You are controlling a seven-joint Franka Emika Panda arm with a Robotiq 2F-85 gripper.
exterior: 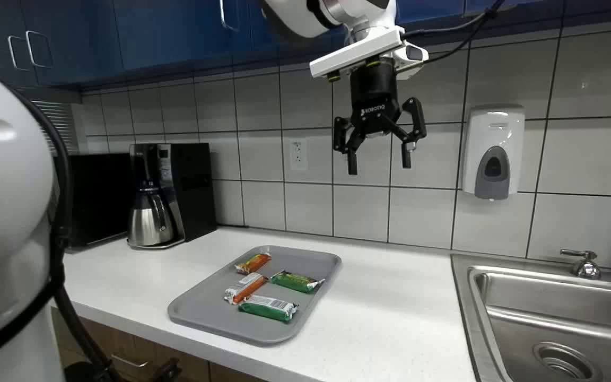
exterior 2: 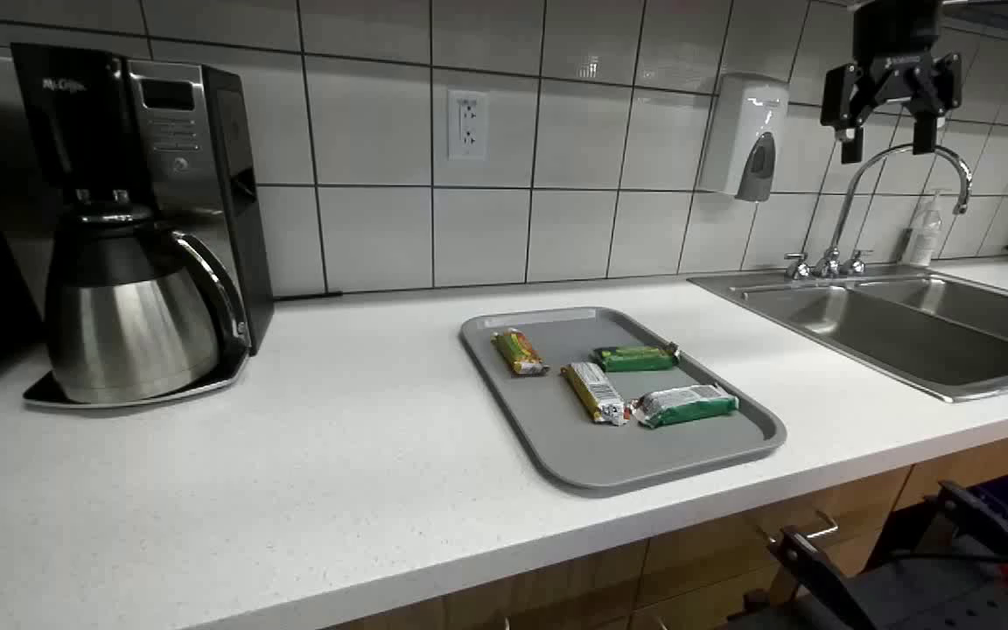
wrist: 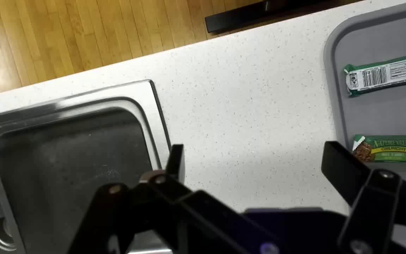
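The white counter carries a tray and coffeemaker

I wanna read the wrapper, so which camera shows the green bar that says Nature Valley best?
The wrist view. There the green bar is big enough to read "Nature Valley Crunchy", though the picture's edge cuts off one end. Both exterior views show the whole bar on the tray, but its words are too small to read.
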